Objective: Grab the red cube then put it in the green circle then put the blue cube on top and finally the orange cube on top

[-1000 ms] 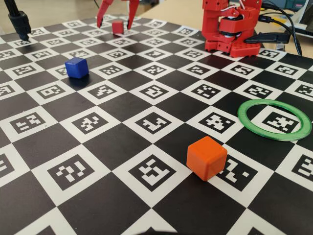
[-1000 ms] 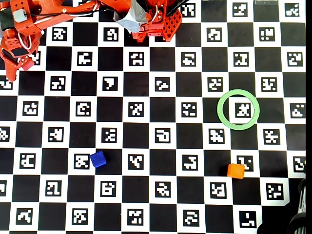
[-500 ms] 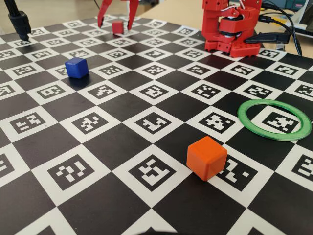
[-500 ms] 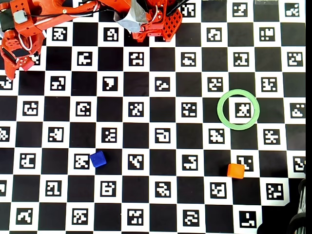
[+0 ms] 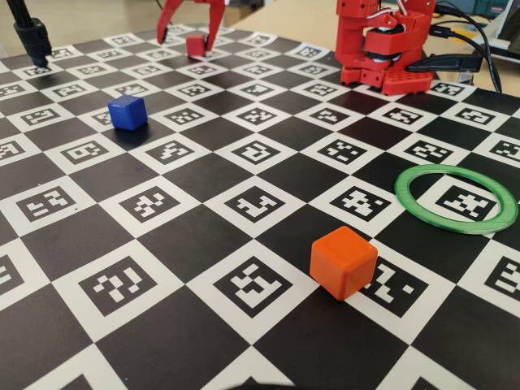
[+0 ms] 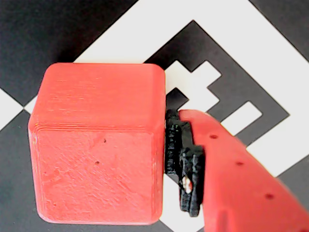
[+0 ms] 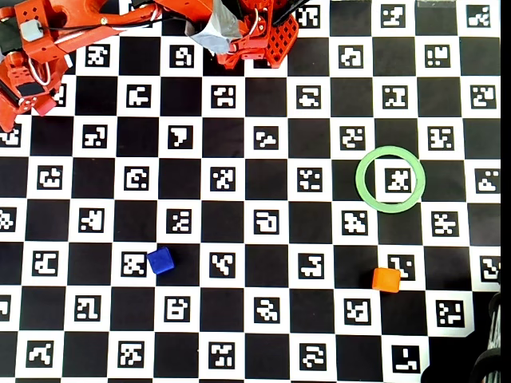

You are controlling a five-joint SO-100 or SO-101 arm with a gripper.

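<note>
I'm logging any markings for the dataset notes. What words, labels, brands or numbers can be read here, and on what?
No readable text in any view.
The checkered board carries only black-and-white coded marker patterns in its white squares, no letters or digits.
The red cube, blue cube, orange cube and green circle are unmarked.

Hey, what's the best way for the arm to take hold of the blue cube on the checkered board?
Grip the blue cube across two opposite flat side faces, coming straight down from above. It sits flat on the board with open space all round, turned slightly against the squares in the overhead view, so the tool should be rotated to match its faces rather than its rounded edges.
</note>
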